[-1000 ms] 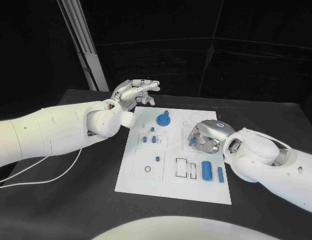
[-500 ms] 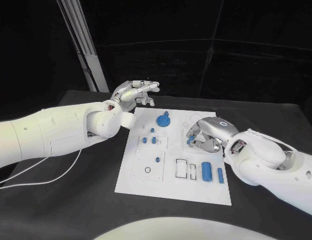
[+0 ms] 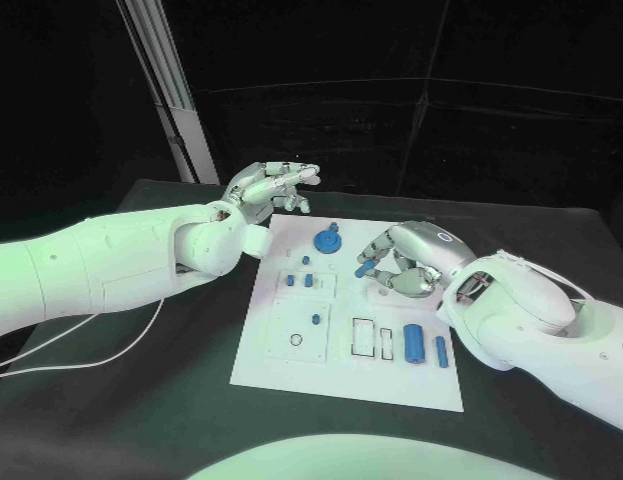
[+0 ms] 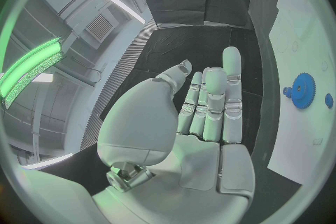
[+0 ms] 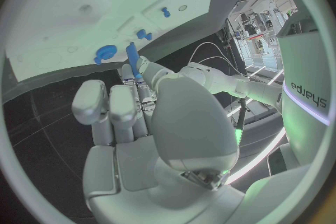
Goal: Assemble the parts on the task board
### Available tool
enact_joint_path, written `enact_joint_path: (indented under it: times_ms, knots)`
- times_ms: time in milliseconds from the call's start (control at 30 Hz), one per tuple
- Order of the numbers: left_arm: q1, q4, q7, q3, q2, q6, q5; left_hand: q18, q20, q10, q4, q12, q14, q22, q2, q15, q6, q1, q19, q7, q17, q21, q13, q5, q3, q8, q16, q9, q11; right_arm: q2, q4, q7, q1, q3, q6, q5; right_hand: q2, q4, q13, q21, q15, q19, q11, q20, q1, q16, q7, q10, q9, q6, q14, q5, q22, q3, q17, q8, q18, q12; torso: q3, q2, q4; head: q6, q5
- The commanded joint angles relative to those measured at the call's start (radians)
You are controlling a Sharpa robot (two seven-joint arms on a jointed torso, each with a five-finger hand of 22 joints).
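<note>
I am pinching a blue peg (image 3: pixel 366 266) in my right hand (image 3: pixel 405 262), holding it tilted over the task board (image 3: pixel 343 380); my left hand (image 3: pixel 265 186) is hanging empty, fingers apart.

A black table (image 3: pixel 138 400) is carrying the white board (image 3: pixel 347 375), lying flat near its middle. A white cable (image 3: pixel 66 358) seems to be trailing across its left side.
</note>
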Motion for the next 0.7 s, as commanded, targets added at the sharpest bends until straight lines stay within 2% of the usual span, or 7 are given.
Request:
enact_joint_path:
  times_ms: [33, 167, 267, 333, 467, 600, 700]
  knots:
    - [0.001, 0.0, 0.007, 0.001, 0.002, 0.012, -0.003, 0.007, 0.005, -0.007, -0.005, 0.004, -0.005, -0.002, -0.001, 0.0, -0.007, 0.012, -0.001, -0.002, -0.002, -0.003, -0.001, 0.003, -0.001, 0.004, -0.005, -0.001, 0.003, 0.028, 0.003, 0.057, -0.001, -0.001, -0.016, 0.063, -0.002, 0.0, 0.001, 0.007, -0.007, 0.005, -0.002, 0.001, 0.003, 0.004, -0.001, 0.012, 0.002, 0.006, 0.006, 0.006, 0.001, 0.006, 0.0, 0.005, -0.014, 0.003, -0.0007, 0.0, 0.0008, -0.001, 0.003]
    - [0.001, 0.001, 0.008, 0.001, 0.003, 0.012, -0.003, 0.007, 0.005, -0.007, -0.005, 0.004, -0.005, -0.002, -0.001, 0.0, -0.007, 0.012, -0.001, -0.002, -0.002, -0.003, -0.001, 0.003, -0.001, 0.004, -0.005, -0.001, 0.003, 0.073, -0.007, 0.083, -0.008, -0.013, -0.001, 0.073, -0.002, 0.0, 0.001, 0.006, -0.006, 0.004, -0.002, 0.001, 0.002, 0.004, 0.0, 0.012, 0.002, 0.006, 0.006, 0.007, 0.0, 0.007, 0.0, 0.005, -0.013, 0.003, -0.0012, 0.0, 0.0009, -0.005, 0.008]
    - [0.001, 0.002, 0.008, 0.001, 0.004, 0.012, -0.003, 0.007, 0.005, -0.007, -0.005, 0.004, -0.005, -0.002, -0.001, 0.0, -0.007, 0.012, -0.001, -0.002, -0.002, -0.003, -0.001, 0.003, -0.001, 0.004, -0.005, -0.001, 0.003, 0.098, -0.015, 0.1, -0.012, -0.037, 0.013, 0.076, -0.002, -0.001, 0.001, 0.005, -0.006, 0.003, -0.002, 0.001, 0.002, 0.002, 0.0, 0.012, 0.002, 0.006, 0.005, 0.008, -0.002, 0.007, -0.003, 0.005, -0.013, 0.002, -0.0008, 0.0, 0.0, -0.008, 0.012]
    - [0.001, 0.002, 0.008, 0.001, 0.004, 0.012, -0.003, 0.007, 0.005, -0.007, -0.005, 0.004, -0.005, -0.002, -0.001, 0.0, -0.007, 0.012, -0.001, -0.002, -0.002, -0.003, -0.001, 0.003, -0.001, 0.004, -0.005, -0.001, 0.003, 0.109, -0.019, 0.106, -0.013, -0.045, 0.022, 0.077, -0.002, -0.002, 0.001, 0.005, -0.006, 0.002, -0.002, 0.001, 0.001, 0.002, 0.0, 0.012, 0.002, 0.006, 0.005, 0.009, -0.003, 0.008, -0.004, 0.004, -0.013, 0.001, -0.0008, 0.0, -0.0001, -0.01, 0.013]
    - [0.001, 0.002, 0.008, 0.001, 0.006, 0.013, -0.003, 0.007, 0.005, -0.007, -0.005, 0.004, -0.005, -0.002, -0.001, 0.0, -0.007, 0.012, -0.001, -0.002, -0.002, -0.003, -0.001, 0.003, -0.001, 0.004, -0.005, -0.001, 0.003, 0.135, -0.031, 0.121, -0.015, -0.082, 0.05, 0.077, -0.002, -0.002, 0.001, 0.004, -0.006, 0.001, -0.002, 0.001, 0.001, 0.002, 0.0, 0.011, 0.001, 0.006, 0.005, 0.01, -0.005, 0.009, -0.005, 0.004, -0.012, 0.0, -0.0016, 0.0, 0.0003, -0.013, 0.016]
    - [0.001, 0.003, 0.008, 0.001, 0.007, 0.014, -0.003, 0.007, 0.005, -0.007, -0.005, 0.004, -0.005, -0.002, -0.001, 0.0, -0.007, 0.012, -0.001, -0.002, -0.002, -0.003, -0.001, 0.003, -0.001, 0.004, -0.005, -0.001, 0.003, 0.155, -0.048, 0.128, -0.015, -0.103, 0.075, 0.07, -0.002, -0.003, 0.001, 0.004, -0.006, 0.001, -0.001, 0.001, 0.0, 0.002, 0.001, 0.011, 0.001, 0.006, 0.004, 0.01, -0.005, 0.011, -0.005, 0.003, -0.012, -0.001, 0.0006, 0.0, -0.0001, -0.018, 0.021]
    - [0.001, 0.003, 0.008, 0.001, 0.008, 0.015, -0.003, 0.007, 0.005, -0.007, -0.005, 0.004, -0.005, -0.002, -0.001, 0.0, -0.007, 0.012, -0.001, -0.002, -0.002, -0.003, -0.001, 0.003, -0.001, 0.004, -0.005, -0.001, 0.003, 0.171, -0.065, 0.129, -0.016, -0.115, 0.091, 0.06, -0.002, -0.004, 0.0, 0.004, -0.006, 0.0, -0.001, 0.001, 0.0, 0.002, 0.001, 0.01, 0.001, 0.005, 0.004, 0.011, -0.005, 0.012, -0.005, 0.003, -0.012, -0.002, 0.0002, 0.0, -0.0007, -0.019, 0.023]
